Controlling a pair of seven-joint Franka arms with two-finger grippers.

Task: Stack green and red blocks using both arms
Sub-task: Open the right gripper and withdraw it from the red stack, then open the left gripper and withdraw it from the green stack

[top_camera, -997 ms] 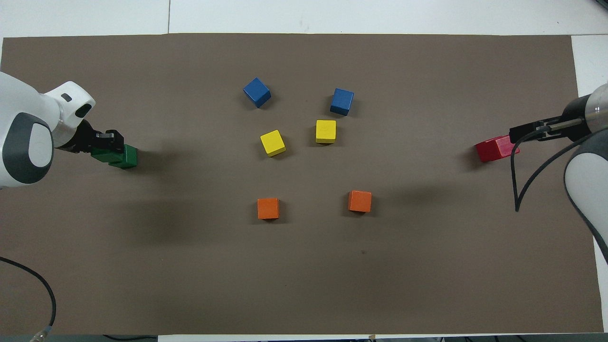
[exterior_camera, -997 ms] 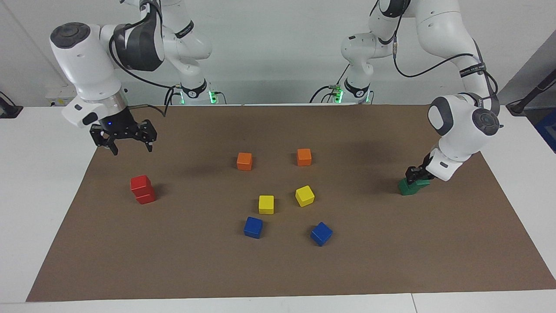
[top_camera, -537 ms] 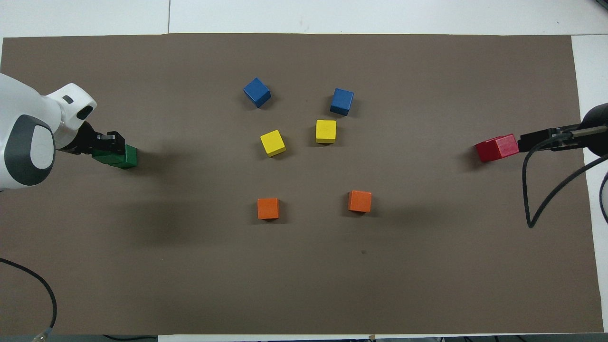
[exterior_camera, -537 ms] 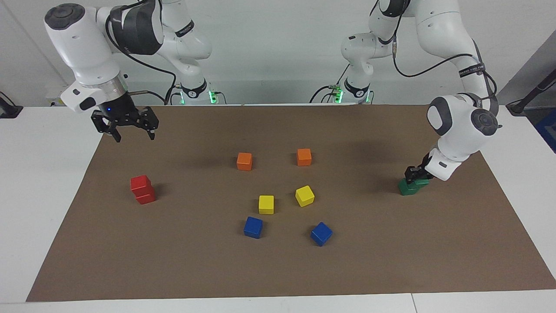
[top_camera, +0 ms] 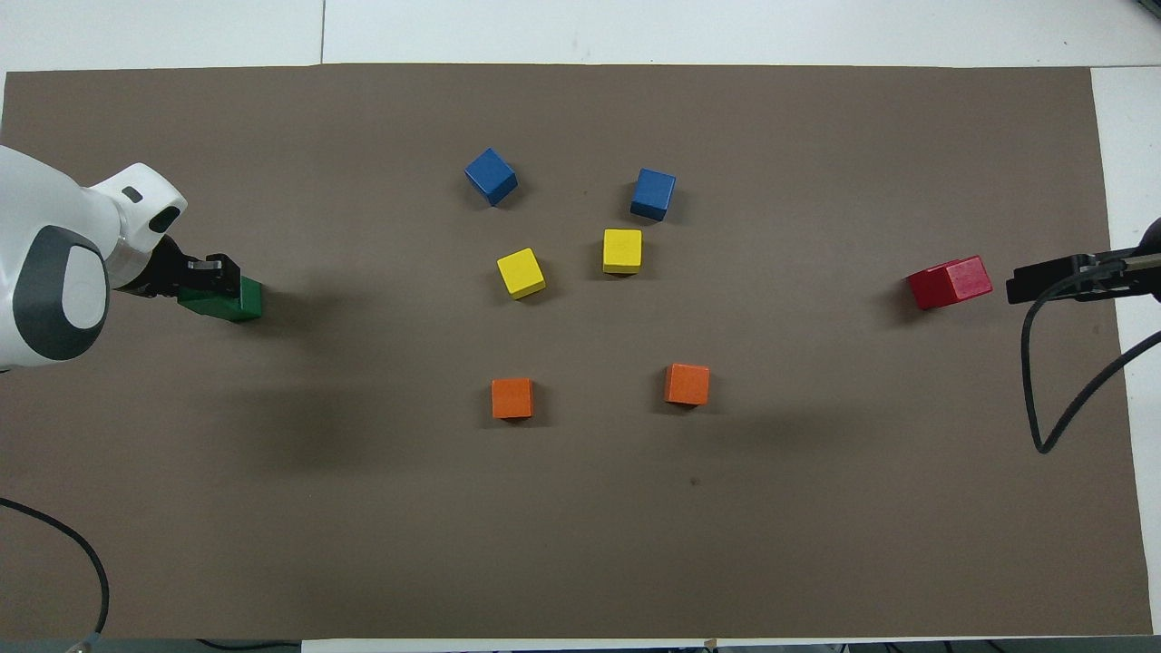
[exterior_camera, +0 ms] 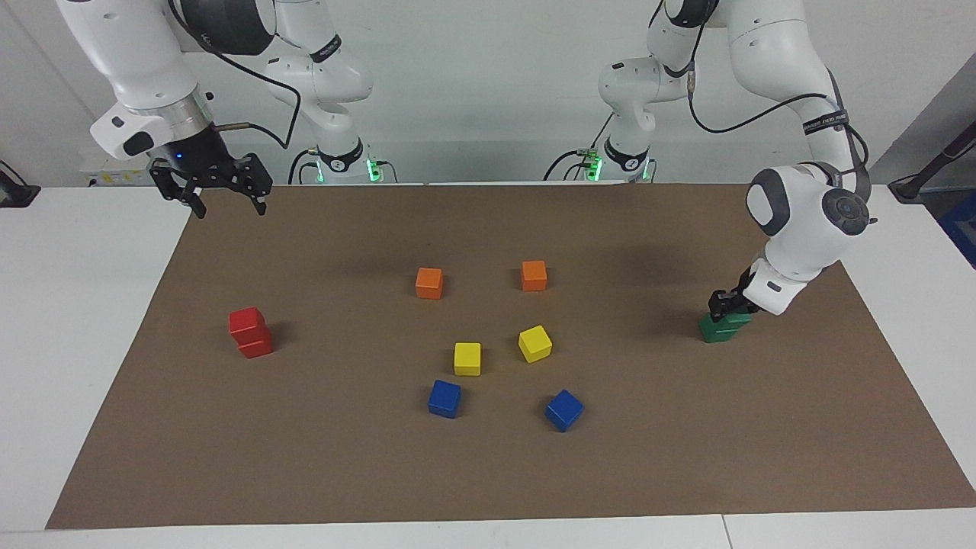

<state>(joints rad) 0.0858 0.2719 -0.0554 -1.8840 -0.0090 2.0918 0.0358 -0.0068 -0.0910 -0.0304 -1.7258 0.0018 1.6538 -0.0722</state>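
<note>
Left gripper (exterior_camera: 730, 303) is down at the green stack (exterior_camera: 721, 327) at the left arm's end of the mat, about where it was a second ago. It sits on the upper green block (top_camera: 220, 299). You can't tell from either view if the fingers are clenched on it or let go.

Right gripper (exterior_camera: 211, 183) is up in the air over the middle of the mat's edge at the right arm's end, fingers spread apart, holding nothing. A second ago it hung lower, closer above the red stack (exterior_camera: 250, 333); since then it has risen and pulled back toward its base. In the overhead view it has slid off the red block toward the mat edge, so the upper red block (top_camera: 951, 282) now shows whole.

The red stack stands free at the right arm's end of the mat, two red cubes, the top one twisted a bit off the bottom one. It has not shifted.

What the views split:
- Facing view shows both stacks are two high. The overhead view shows mostly the top cube of each.
- Overhead view shows the right gripper (top_camera: 1057, 277) only as a dark bar at the edge, just beside the red block. The facing view shows it is raised well clear.

Mid-mat, unchanged:
- two orange cubes (exterior_camera: 429, 282) nearest the robots
- two yellow cubes (exterior_camera: 467, 358) farther out
- two blue cubes (exterior_camera: 444, 399) farthest out

All lie on the brown mat (exterior_camera: 686, 457).
</note>
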